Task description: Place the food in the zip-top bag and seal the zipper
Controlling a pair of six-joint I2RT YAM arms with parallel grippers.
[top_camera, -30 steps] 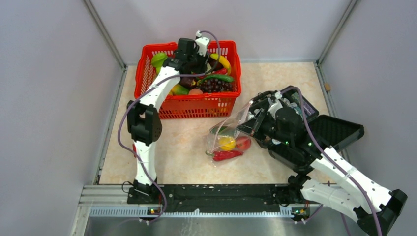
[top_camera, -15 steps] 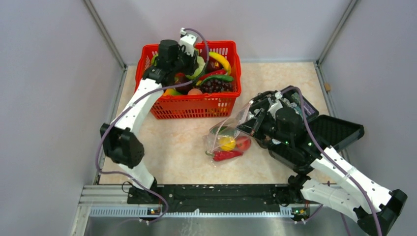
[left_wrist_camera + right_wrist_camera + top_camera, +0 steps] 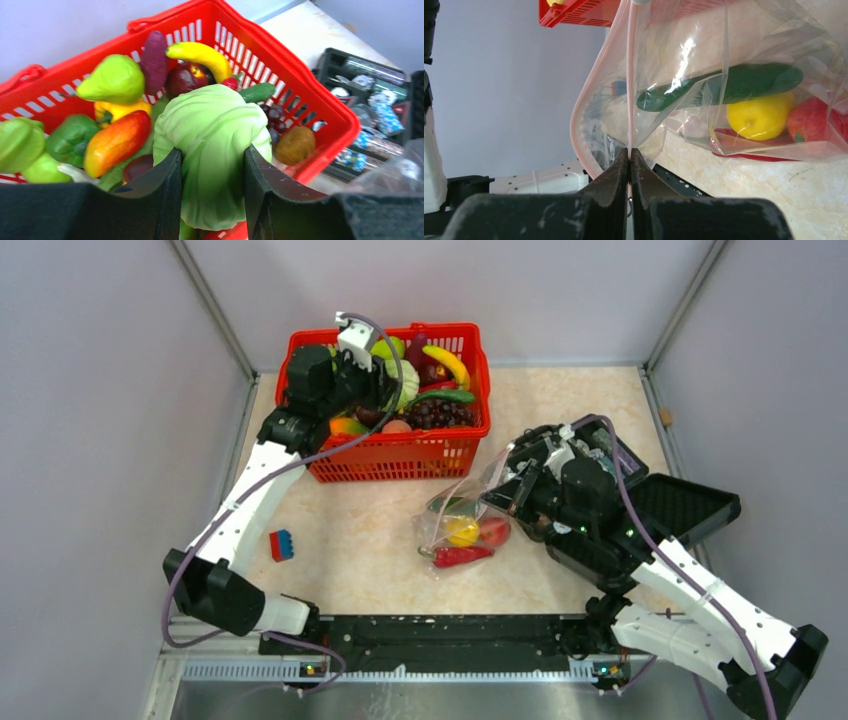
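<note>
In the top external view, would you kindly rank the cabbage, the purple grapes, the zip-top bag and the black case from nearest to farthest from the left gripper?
1. cabbage, held in the left gripper
2. purple grapes, red basket's right side
3. zip-top bag, centre of view
4. black case, far right

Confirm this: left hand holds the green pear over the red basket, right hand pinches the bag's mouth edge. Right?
One slip: the left hand holds the green cabbage, not the pear, which lies in the red basket, as the left wrist view shows. The rest stands: the right hand pinches the zip-top bag at its mouth edge.
</note>
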